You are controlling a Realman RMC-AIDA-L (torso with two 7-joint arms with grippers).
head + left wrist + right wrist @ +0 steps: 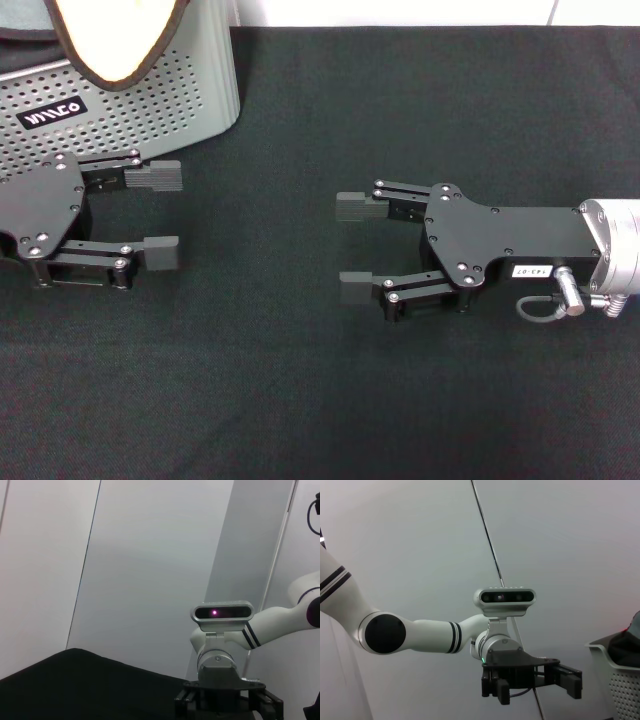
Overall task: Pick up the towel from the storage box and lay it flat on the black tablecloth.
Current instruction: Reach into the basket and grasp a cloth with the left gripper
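Note:
The storage box (150, 110), light grey-green with perforated walls and a black logo label, stands at the far left on the black tablecloth (400, 100). The towel (115, 35) hangs over the box's front rim, pale yellow face out, with a dark trim. My left gripper (165, 215) is open and empty, well above the cloth just in front of the box, fingers pointing right. My right gripper (348, 247) is open and empty at mid-table, fingers pointing left, facing the left one. The right wrist view shows the left gripper (537, 687) open, and the box (620, 685) at the edge.
The tablecloth covers the whole table, and its far edge meets a white wall (400, 12). The left wrist view shows the right arm's wrist camera (222, 612) above the tablecloth (75, 680). A dark fabric lump (630, 640) shows above the box rim in the right wrist view.

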